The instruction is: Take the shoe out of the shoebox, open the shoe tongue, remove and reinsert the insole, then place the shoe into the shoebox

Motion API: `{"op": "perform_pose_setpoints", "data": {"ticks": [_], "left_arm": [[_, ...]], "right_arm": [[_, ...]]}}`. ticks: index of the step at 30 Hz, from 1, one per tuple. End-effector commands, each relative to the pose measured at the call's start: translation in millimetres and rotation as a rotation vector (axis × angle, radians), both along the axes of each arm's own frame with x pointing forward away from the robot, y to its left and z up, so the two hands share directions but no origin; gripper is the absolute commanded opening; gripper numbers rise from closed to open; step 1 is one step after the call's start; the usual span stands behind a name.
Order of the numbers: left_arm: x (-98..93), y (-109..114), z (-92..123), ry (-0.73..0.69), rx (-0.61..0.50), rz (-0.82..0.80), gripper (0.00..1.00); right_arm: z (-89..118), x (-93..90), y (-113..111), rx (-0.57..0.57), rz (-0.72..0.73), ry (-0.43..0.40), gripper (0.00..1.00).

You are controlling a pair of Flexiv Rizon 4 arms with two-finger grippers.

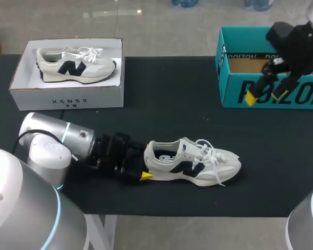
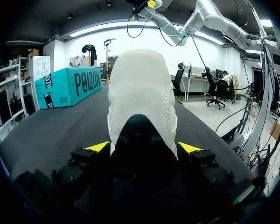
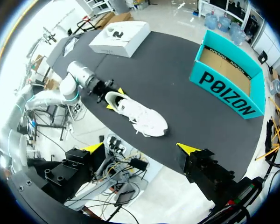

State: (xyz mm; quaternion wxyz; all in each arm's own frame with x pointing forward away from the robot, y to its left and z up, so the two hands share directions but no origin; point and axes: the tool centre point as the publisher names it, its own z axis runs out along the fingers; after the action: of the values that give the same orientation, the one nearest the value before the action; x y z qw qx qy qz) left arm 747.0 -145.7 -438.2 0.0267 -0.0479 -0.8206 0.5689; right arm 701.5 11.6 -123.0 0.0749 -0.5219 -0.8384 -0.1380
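A white sneaker with a dark logo stands on its sole on the black table, toe pointing right, laces loose. My left gripper is at its heel. In the left wrist view the heel fills the gap between the yellow fingertips, which press it from both sides, so the gripper is shut on the shoe. The teal shoebox stands empty at the back right. High above it hangs my right gripper, open and holding nothing. Its wrist view looks down past the gripper on the shoe and the box.
A white lidless box at the back left holds a second, matching sneaker. The table's front edge runs close below the shoe.
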Motion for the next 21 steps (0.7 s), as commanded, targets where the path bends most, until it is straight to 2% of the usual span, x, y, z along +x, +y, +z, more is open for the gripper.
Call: {"op": "perform_pose_setpoints", "data": {"ticks": [1,7,21], "left_arm": [[0.9,-2.2,-3.6,0.000,0.004,0.002,0.00],[0.9,-2.2,-3.6,0.000,0.004,0.002,0.00],[0.9,-2.2,-3.6,0.000,0.004,0.002,0.00]], "right_arm": [[-31.3,25.3,66.2,-0.152,-0.152,0.185,1.00],[-56.0,16.1,94.4,-0.165,-0.242,0.238,1.00],[-56.0,16.1,94.4,-0.165,-0.242,0.238,1.00]]}}
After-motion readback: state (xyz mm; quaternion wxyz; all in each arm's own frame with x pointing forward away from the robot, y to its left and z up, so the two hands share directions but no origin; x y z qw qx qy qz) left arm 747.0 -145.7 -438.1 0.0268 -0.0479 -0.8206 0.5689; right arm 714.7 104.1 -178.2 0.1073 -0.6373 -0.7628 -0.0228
